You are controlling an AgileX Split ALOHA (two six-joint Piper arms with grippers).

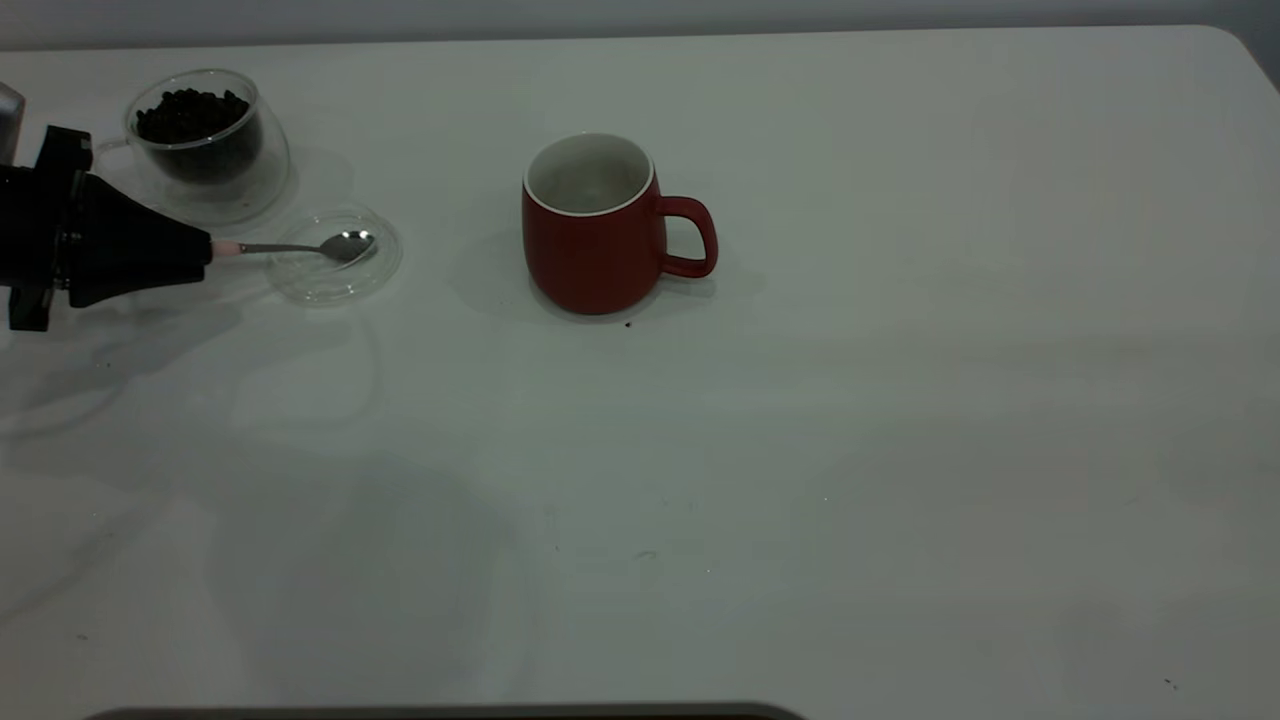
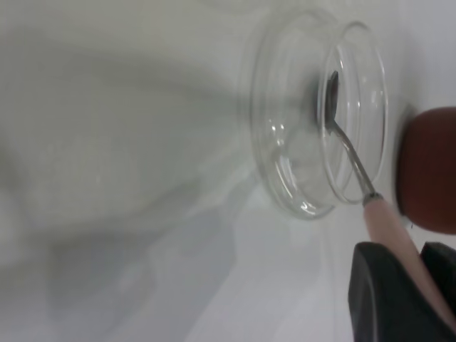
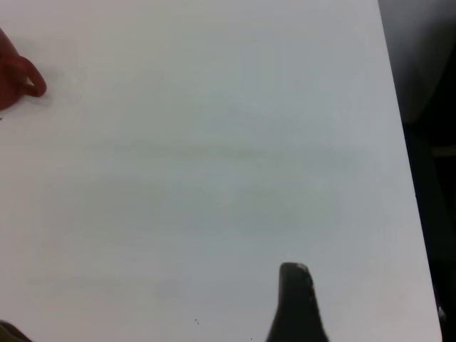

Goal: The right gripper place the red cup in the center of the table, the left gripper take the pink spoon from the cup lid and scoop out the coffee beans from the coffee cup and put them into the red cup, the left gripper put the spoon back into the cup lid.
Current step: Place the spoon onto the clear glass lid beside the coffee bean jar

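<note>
The red cup (image 1: 590, 235) stands upright near the middle of the table (image 1: 800, 450), handle to the right; I see no beans inside. The coffee cup (image 1: 215, 165), holding coffee beans (image 1: 192, 112), stands at the far left. The cup lid (image 1: 320, 290) lies just in front of it. My left gripper (image 1: 205, 250) is shut on the pink handle of the pink spoon (image 1: 345, 245), whose bowl rests in the lid. The left wrist view shows the spoon (image 2: 349, 153) in the lid (image 2: 299, 178). My right gripper (image 3: 149, 313) is open and empty, far from the cup (image 3: 6, 71).
A single dark speck, perhaps a stray bean (image 1: 628, 324), lies on the table just in front of the red cup. The table's rounded corner (image 1: 1235, 40) is at the far right. The table's right edge (image 3: 399, 142) shows in the right wrist view.
</note>
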